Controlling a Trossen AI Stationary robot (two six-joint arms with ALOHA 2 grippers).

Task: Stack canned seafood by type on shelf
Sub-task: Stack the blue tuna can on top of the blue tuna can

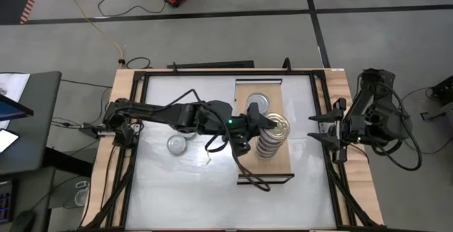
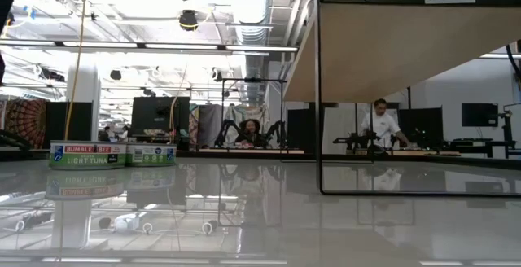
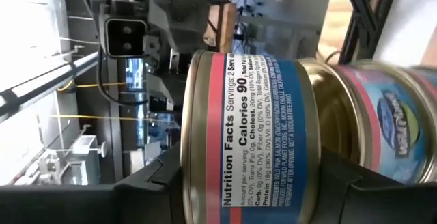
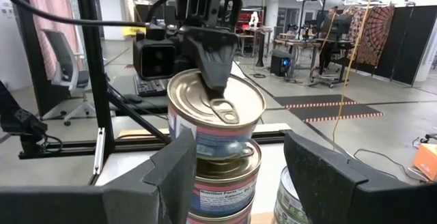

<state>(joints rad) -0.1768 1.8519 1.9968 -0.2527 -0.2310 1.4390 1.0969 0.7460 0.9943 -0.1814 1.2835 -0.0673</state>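
Currently the left tool is clenched on a gold-lidded salmon tin, one finger lying over the pull-tab lid, holding it at the top of a stack of tins on the light-wood shelf. Step in hand, as I judge it: placing this tin on the stack. Next move calls for squaring it over the tin below, letting go, and backing off level so the column is not nudged.

Right tool waits at the desk's right edge, well apart from the shelf, fingers spread and holding nothing.

View differences: high view shows a silver-lidded tin alone on the shelf's far end and another tin on the desk left of the shelf. Low view shows two labelled tins, the nearer reading "Light Tuna", but no arm. Left wrist view gives the held tin's nutrition label. Right wrist view shows a single tin beside the stack.
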